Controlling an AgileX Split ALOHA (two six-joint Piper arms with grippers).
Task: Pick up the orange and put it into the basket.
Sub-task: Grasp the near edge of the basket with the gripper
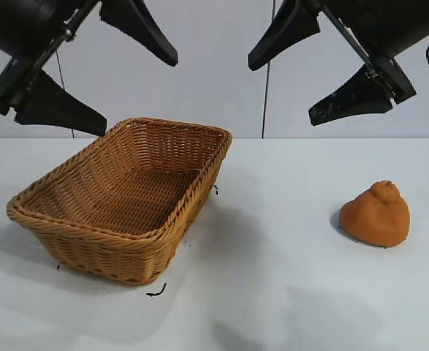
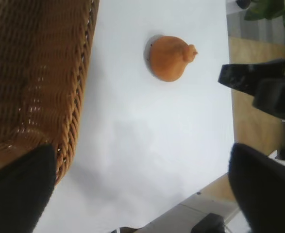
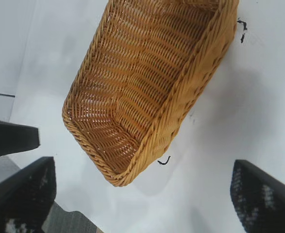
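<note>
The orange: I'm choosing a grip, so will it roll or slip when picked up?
The orange sits squat on a broad base, knob up, so it probably won't roll. Its matte, lumpy skin likely grips well. The knobby top may tip it if pinched unevenly.

Lumpy orange (image 1: 375, 214) sits well apart from empty wicker basket (image 1: 90, 245).

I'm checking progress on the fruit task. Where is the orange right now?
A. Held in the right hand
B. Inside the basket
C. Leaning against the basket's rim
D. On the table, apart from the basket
D: the orange sits on the white table, well clear of the basket, which holds nothing, while the left hand and right hand hang open above, holding nothing.
</note>
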